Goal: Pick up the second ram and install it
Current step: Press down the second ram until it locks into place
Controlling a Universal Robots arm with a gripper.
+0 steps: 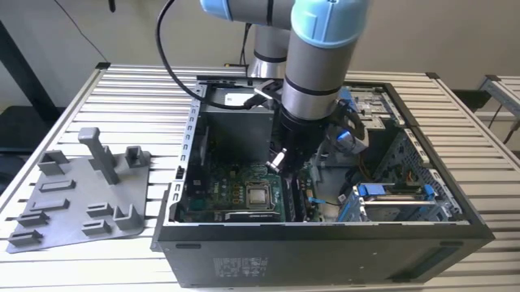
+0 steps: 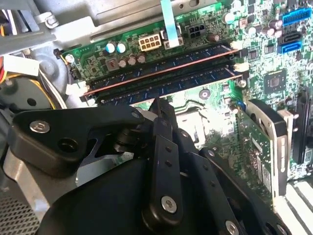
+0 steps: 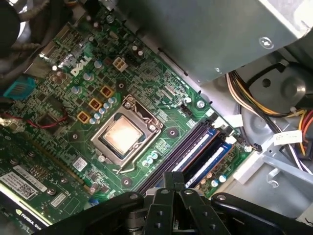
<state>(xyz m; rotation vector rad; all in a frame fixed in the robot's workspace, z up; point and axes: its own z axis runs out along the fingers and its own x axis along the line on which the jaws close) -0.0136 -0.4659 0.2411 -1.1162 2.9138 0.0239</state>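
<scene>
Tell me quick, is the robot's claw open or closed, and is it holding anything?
Gripper: closed, fingertips pressed together just above the RAM sticks in the motherboard's slots. Nothing visible between the fingers, so it seems to hold nothing.

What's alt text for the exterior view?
A robot arm reaches down into an open computer case on a slatted table, its gripper low over the motherboard. A grey holder tray lies at the exterior view's left.

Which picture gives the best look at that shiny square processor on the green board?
The first wrist view: the processor sits unobstructed in its socket. The exterior view shows it small, beside the arm. The second wrist view has the gripper over that area.
</scene>
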